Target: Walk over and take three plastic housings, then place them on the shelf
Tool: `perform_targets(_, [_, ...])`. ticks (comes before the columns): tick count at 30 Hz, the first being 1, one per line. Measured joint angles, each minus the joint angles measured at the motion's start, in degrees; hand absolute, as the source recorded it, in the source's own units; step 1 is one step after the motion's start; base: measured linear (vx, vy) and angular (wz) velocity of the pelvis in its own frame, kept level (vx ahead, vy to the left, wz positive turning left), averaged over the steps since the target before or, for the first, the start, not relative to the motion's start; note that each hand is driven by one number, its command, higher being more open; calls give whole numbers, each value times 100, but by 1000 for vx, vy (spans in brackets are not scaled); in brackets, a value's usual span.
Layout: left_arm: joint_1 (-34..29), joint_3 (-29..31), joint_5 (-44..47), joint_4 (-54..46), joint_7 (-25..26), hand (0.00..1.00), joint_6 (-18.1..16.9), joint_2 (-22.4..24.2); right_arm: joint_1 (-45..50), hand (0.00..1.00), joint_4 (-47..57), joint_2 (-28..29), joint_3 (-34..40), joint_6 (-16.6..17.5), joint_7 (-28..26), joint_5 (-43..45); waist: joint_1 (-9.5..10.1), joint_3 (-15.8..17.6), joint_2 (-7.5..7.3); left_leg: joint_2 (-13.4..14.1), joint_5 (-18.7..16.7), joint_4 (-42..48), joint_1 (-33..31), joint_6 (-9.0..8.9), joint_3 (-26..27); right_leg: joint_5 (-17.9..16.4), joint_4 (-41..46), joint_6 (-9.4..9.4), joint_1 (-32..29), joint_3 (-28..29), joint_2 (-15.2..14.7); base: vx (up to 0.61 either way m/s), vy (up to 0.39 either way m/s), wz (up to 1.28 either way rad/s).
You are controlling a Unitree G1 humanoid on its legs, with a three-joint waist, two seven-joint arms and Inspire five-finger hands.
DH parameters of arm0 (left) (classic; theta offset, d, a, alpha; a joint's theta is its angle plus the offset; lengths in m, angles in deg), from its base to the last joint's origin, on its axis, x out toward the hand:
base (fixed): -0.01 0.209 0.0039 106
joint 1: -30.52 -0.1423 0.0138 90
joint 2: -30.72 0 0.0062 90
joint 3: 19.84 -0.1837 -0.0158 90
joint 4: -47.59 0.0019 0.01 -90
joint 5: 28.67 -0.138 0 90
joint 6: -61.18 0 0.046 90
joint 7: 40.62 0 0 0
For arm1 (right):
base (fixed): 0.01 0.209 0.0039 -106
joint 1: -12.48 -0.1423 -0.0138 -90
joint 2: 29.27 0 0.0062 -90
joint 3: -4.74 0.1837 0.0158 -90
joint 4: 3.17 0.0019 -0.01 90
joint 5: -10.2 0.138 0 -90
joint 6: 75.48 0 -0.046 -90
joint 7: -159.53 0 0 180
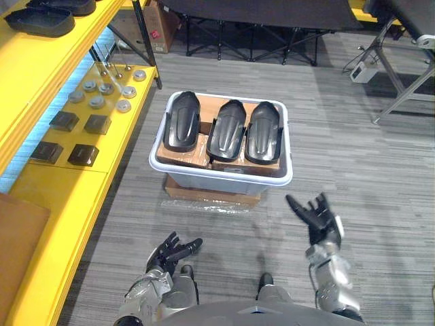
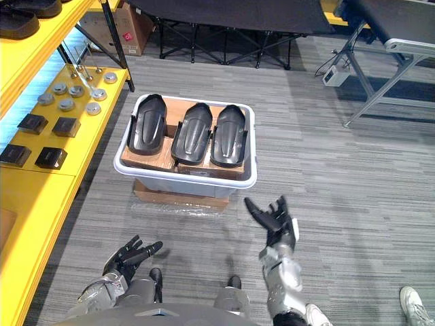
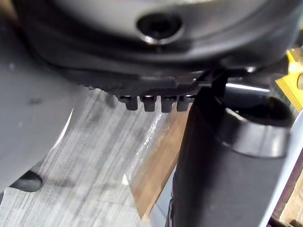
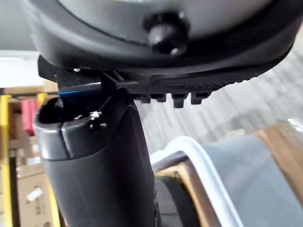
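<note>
1. Hanging low at the near edge, the left hand [image 1: 171,252] has loosely straight fingers and holds nothing; the right hand [image 1: 314,216], a little farther off and to the right, is spread wide and empty
2. Just beyond both hands, a white tub [image 1: 221,178] sits on a cardboard box [image 1: 211,195], with three plastic housings [image 1: 227,130] lying side by side inside
3. The walk looks nearly done; no housing is taken yet, so all three picks and placings remain
4. Along the left runs the yellow shelf [image 1: 61,183], the goal
5. The right eye view adds a person's shoe [image 2: 414,303] at the near right; the right wrist view brings the tub's rim close past that hand
</note>
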Motion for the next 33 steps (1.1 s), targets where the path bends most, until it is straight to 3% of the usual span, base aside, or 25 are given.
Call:
perform_targets(5, [250,25,12,-358,-26,100,-34,-72,-1319,100,-1,-891,402,-18,591,-10,59,600,89,182,-187,755,-706,16,-285,110,70,-67,-221,-184,206,-124,21,17])
perform_targets(9, [520,41,29,-460,-136,100,-67,-92,-2535,100,-157,-1799,382,-314,936,0,193,1124,250,225,-182,1051,-1046,49,-352,123,349,-58,-537,-154,223,-150,19,0])
perform_targets(12, [551,-8,65,-437,-144,100,-127,-118,-3516,100,-926,-2502,33,-578,918,152,208,1286,384,226,-153,1227,-1385,92,-416,130,524,-47,-843,-162,218,-99,24,4])
perform_targets(15, [714,-153,289,-345,-180,100,-172,-79,-4325,100,-1872,-3055,-381,-937,910,242,383,1409,575,222,-135,1342,-1627,118,-465,126,687,-51,-1081,-177,201,-59,19,4])
perform_targets(19, [947,-302,538,-240,-207,100,-277,54,-5080,100,-2388,-3243,-874,-1304,921,243,498,1512,773,210,-90,1466,-1988,173,-482,39,1069,-43,-1545,-171,85,-46,6,2])
perform_targets(33, [1335,-142,1178,-158,-152,100,-383,182,-6597,100,-2393,-3778,-2462,-2224,1054,105,589,1644,854,151,15,1924,-2986,149,-512,-547,2711,-152,-3024,-85,-246,-69,-29,3])
